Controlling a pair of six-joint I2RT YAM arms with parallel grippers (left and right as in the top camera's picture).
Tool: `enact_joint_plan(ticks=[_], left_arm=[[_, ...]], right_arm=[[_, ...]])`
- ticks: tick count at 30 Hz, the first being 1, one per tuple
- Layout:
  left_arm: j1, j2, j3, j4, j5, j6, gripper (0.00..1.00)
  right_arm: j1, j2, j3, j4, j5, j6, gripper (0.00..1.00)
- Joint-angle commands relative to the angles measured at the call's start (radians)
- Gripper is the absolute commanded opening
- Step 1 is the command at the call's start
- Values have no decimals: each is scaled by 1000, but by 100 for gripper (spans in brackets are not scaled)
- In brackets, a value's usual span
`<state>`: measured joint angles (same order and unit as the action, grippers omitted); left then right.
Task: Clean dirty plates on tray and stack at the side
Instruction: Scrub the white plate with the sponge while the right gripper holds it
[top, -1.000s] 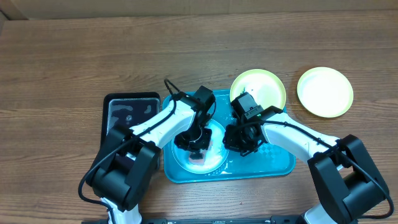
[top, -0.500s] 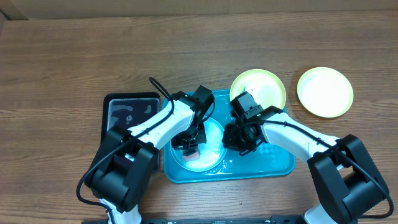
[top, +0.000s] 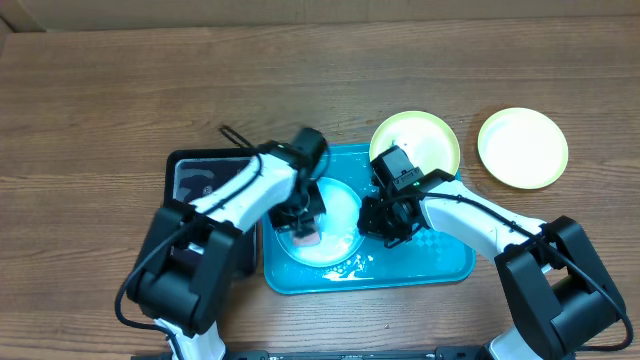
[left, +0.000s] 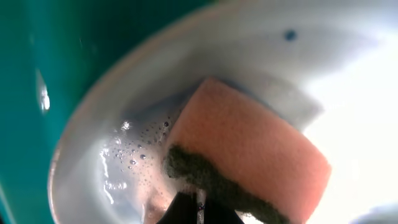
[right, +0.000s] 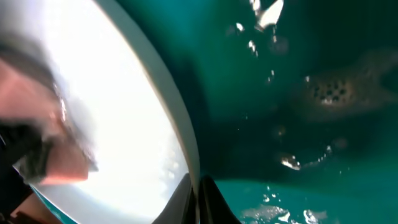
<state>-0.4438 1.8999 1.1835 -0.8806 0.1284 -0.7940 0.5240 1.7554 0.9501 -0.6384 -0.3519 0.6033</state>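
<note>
overhead: tray (top: 452, 257) holds wet blue plate (top: 343, 212) with sponge (top: 308, 239).

Tray (top: 440, 265): turquoise, rectangular, rounded corners, raised rim, flat on table, lower centre of frame; floor wet with droplets and suds. Light blue plate (top: 340, 215): round, white centre, lies in tray's left half, wet and bubbly, one small dark speck. Yellow-green plate (top: 425, 140): overlaps tray's upper right rim. Second yellow-green plate (top: 522, 148): on table, upper right, apart from tray.
</note>
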Motion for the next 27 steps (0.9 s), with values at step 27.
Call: enact_joint_plan(ticks=[27], left_arm=[[83, 72, 72, 265, 493, 485, 4]], right_arm=[[-20, 6, 0, -24, 69, -6, 4]])
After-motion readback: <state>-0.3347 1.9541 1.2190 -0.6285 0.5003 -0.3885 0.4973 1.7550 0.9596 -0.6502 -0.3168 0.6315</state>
